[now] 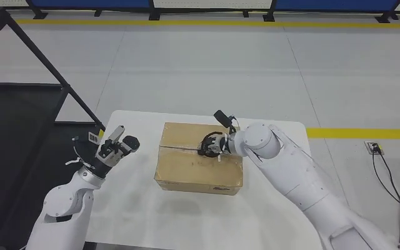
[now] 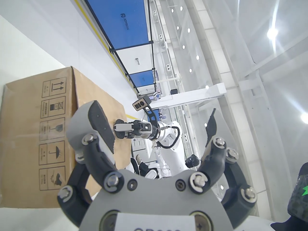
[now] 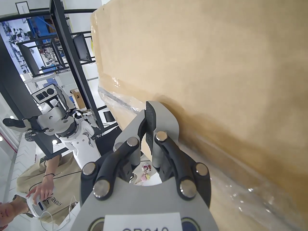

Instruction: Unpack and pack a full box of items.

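Observation:
A closed brown cardboard box (image 1: 187, 167) sits in the middle of the white table (image 1: 137, 206). Clear tape runs along its top seam (image 3: 125, 102). My right gripper (image 1: 205, 148) rests on the box top at that seam, fingers shut together (image 3: 149, 116), tips against the cardboard (image 3: 204, 61). My left gripper (image 1: 119, 140) hangs above the table to the left of the box, open with nothing between its fingers (image 2: 154, 118). In the left wrist view the box's printed side (image 2: 28, 133) faces it, with the right gripper (image 2: 118, 128) on top.
A black metal frame (image 1: 37, 62) stands off the table's left edge. Bare table surface lies in front of the box and to its left. The box's far side sits close to the table's back edge.

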